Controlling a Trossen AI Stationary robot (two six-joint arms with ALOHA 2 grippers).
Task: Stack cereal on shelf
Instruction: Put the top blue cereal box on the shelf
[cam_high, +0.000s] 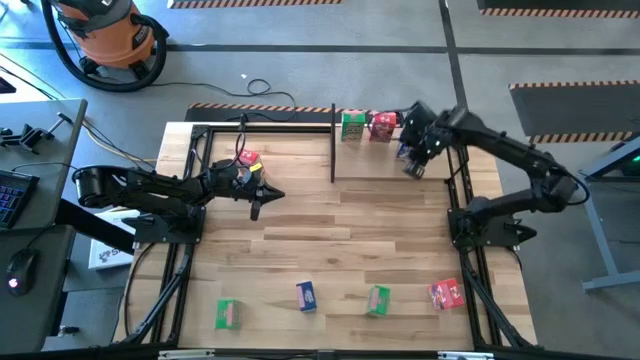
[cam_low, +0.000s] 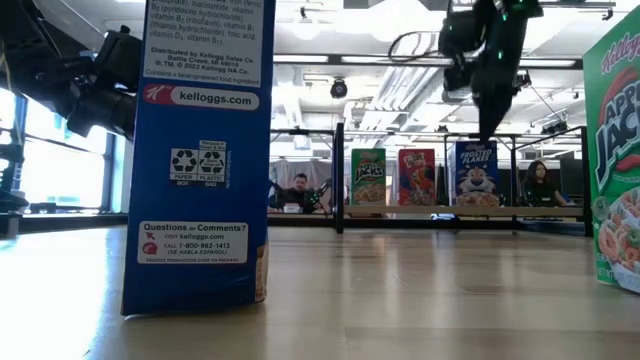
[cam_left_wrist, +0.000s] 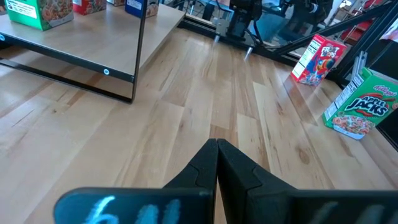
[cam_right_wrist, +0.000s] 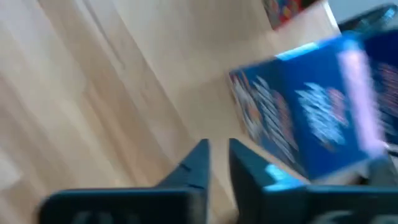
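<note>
Three cereal boxes stand upright on their bases on the shelf (cam_high: 333, 140) at the far side: a green one (cam_low: 367, 177), a red one (cam_low: 416, 177) and a blue one (cam_low: 476, 177). My right gripper (cam_right_wrist: 218, 163) hangs just above and beside the blue box (cam_right_wrist: 305, 118), fingers nearly together, nothing between them. Over the table's left half my left gripper (cam_left_wrist: 216, 163) hovers shut and empty. Along the near edge stand a green box (cam_high: 228, 313), a blue box (cam_high: 306, 296), a second green box (cam_high: 377, 300) and a red box (cam_high: 446, 293).
The shelf's tall divider post (cam_high: 333, 130) stands just left of the green box. The arms' black base frames run along both table sides (cam_high: 180, 240) (cam_high: 470, 230). Bare wood lies between the shelf and the near row. An orange shop vacuum (cam_high: 105, 35) stands beyond the table.
</note>
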